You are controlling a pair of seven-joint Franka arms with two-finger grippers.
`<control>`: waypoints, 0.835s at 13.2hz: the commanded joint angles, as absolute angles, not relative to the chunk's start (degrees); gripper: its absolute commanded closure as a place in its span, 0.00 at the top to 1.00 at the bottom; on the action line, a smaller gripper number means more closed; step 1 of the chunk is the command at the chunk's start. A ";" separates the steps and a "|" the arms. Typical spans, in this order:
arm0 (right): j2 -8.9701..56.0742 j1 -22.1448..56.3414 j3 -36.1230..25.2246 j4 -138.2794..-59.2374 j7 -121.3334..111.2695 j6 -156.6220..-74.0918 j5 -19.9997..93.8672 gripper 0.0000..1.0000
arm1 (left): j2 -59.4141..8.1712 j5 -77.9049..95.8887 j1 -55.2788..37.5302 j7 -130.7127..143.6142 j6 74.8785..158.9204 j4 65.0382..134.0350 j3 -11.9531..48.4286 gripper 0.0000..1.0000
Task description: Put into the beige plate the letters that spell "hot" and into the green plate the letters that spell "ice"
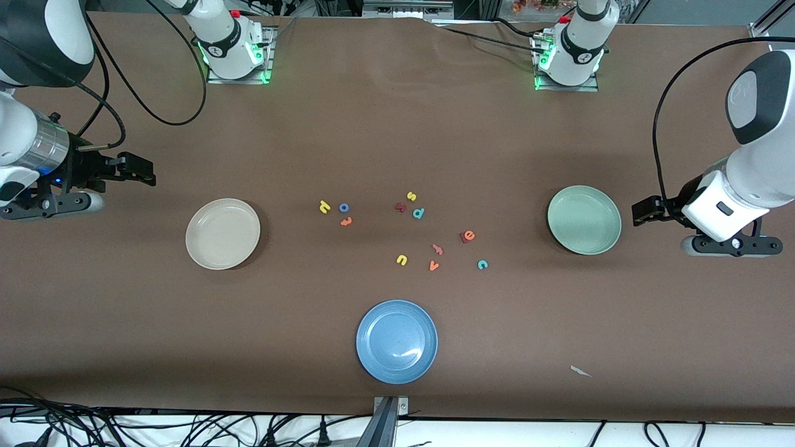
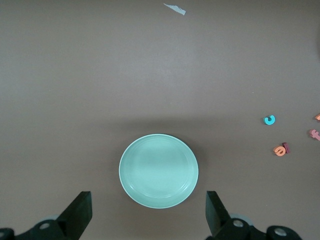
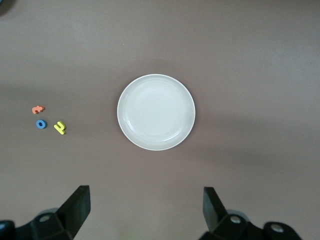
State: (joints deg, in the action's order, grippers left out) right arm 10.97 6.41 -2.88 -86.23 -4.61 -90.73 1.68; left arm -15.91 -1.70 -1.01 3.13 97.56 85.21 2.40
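- Nothing sorted yet: beige plate and green plate sit empty.
- Left gripper and right gripper wait, fingers spread, grasping nothing.
- Next: move the left gripper toward the "ice" letters.

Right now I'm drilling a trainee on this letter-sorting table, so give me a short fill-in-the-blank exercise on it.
1. The beige plate holds ____ letters.
2. The blue o lies beside the yellow h and the ____ t.
3. The plate nearest the front camera is ____.
4. The teal c lies on the ____, not in the green plate.

Missing words: no; orange; blue; table
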 commanded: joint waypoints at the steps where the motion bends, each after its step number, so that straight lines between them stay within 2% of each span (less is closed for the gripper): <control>1: 10.63 6.33 -2.99 -86.40 -4.13 -90.18 2.64 1.00 | -15.56 -1.23 -0.88 2.46 97.21 85.34 2.29 1.00; 6: 10.63 6.33 -2.99 -86.40 -4.13 -90.18 2.64 1.00 | -17.14 -1.14 -2.63 6.22 97.29 86.65 2.37 1.00; 11: 10.72 6.15 -3.08 -86.40 -4.57 -90.18 2.64 1.00 | -22.40 -1.23 -7.99 18.62 97.73 86.84 2.37 1.00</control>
